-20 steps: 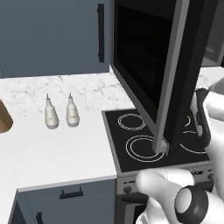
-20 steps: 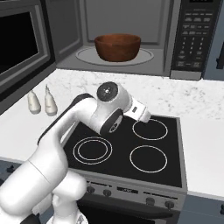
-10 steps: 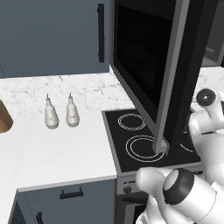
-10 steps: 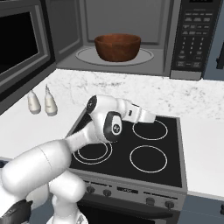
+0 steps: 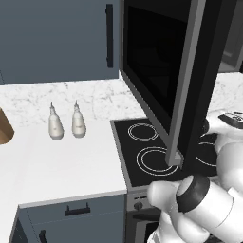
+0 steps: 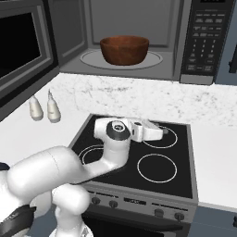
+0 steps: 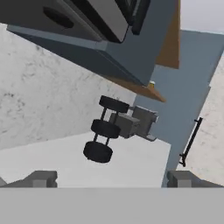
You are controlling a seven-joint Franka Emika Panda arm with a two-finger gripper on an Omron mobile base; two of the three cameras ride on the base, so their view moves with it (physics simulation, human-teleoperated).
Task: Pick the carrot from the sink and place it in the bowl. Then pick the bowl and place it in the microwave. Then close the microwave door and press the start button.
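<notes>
The reddish-brown bowl [image 6: 125, 49] stands on the turntable inside the open microwave [image 6: 139, 28]. The carrot is hidden and the sink is out of view. The microwave door [image 6: 23, 51] is swung wide to the left; in the left base view this door [image 5: 163, 71] juts out over the cooktop. My gripper [image 6: 160, 132] lies low over the black cooktop, pointing right, well below and in front of the bowl. In the hand view my gripper [image 7: 112, 180] is open, its fingertips [image 7: 41, 178] wide apart with nothing between them.
Two white shakers [image 5: 66, 124] stand on the marble counter left of the cooktop [image 6: 157, 166]. A tan wooden object [image 5: 4, 130] sits at the far left. The microwave's keypad [image 6: 203, 41] is on its right side. Blue-grey cabinets [image 5: 57, 38] hang above.
The arm has folded lower over the cooktop and the hand has swung down and to the right. The jaws stay open; the bowl and door have not moved.
</notes>
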